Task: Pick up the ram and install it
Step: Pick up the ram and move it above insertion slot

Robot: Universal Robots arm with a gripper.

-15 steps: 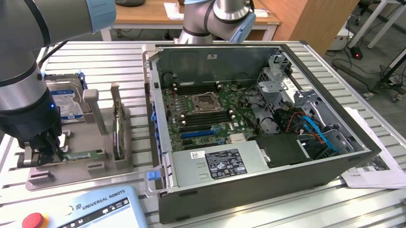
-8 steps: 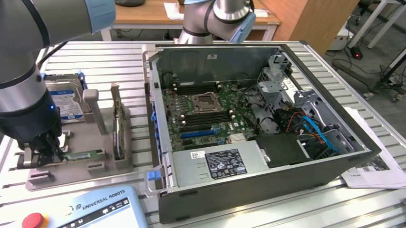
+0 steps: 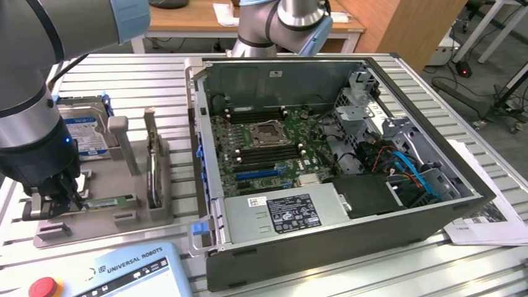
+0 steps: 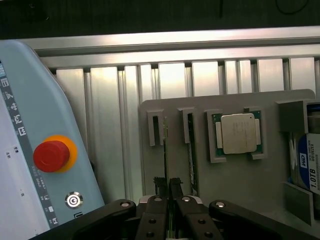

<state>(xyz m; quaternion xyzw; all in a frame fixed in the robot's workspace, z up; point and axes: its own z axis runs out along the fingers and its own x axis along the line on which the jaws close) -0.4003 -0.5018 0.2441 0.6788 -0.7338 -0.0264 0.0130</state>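
Fingers (image 4: pixel 160 187) tight on ram (image 4: pixel 165 148), slatted table (image 4: pixel 105 125)

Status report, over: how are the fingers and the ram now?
Fingers shut on the ram. Ram held edge-on above its tray slot, lifted out. Second stick close beside.

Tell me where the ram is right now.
The ram is held on edge just above the grey holder at the exterior view's left, beside the open computer case, pinched between the fingers.
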